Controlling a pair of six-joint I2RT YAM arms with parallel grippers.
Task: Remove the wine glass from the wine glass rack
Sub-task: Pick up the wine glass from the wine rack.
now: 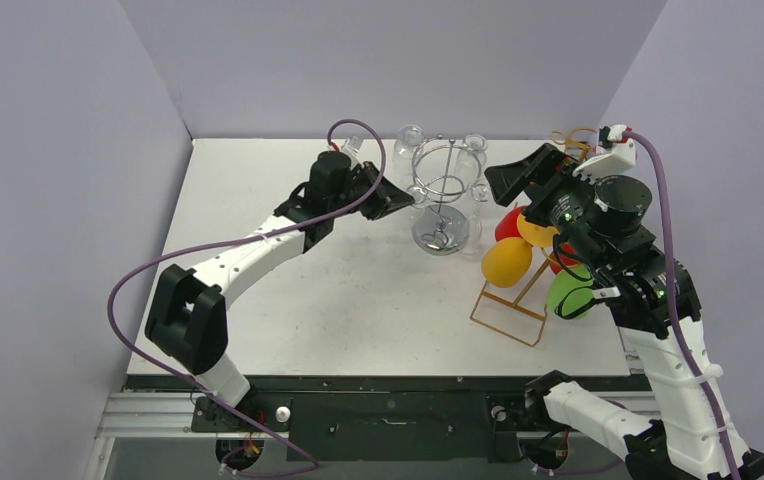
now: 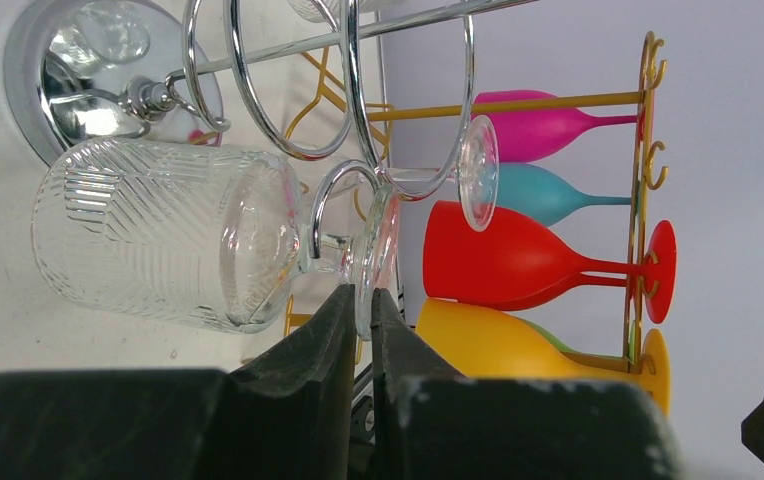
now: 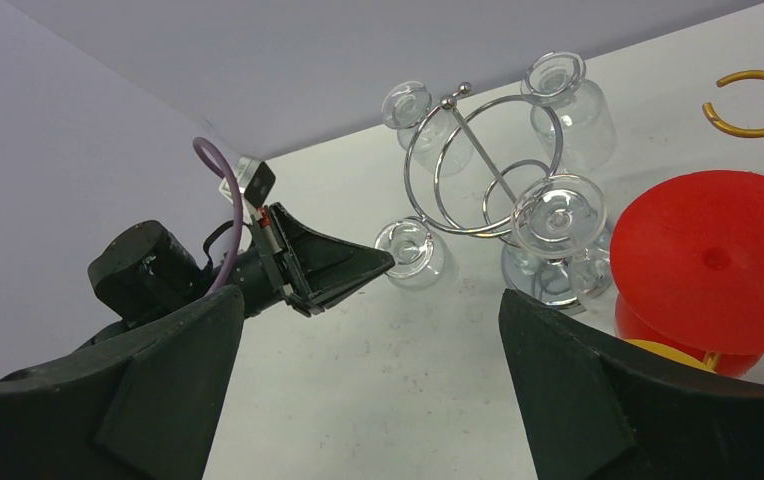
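A chrome wine glass rack (image 1: pixel 444 185) stands at the back middle of the table with several clear glasses hanging on it. My left gripper (image 1: pixel 405 200) is shut on the thin foot (image 2: pixel 379 245) of a ribbed clear wine glass (image 2: pixel 158 235). The glass's stem still sits in a chrome hook (image 2: pixel 330 190) of the rack (image 2: pixel 288 90). That glass (image 3: pixel 413 250) and the left gripper (image 3: pixel 383 262) also show in the right wrist view. My right gripper (image 1: pixel 523 178) is open and empty, above the table to the right of the rack (image 3: pixel 483 165).
A gold wire rack (image 1: pixel 508 312) stands to the right, holding coloured glasses: yellow (image 1: pixel 506 262), red (image 2: pixel 498 255), green (image 1: pixel 568 295), pink (image 2: pixel 538 125) and teal. It stands close beside the chrome rack's base (image 1: pixel 440 232). Grey walls enclose the table.
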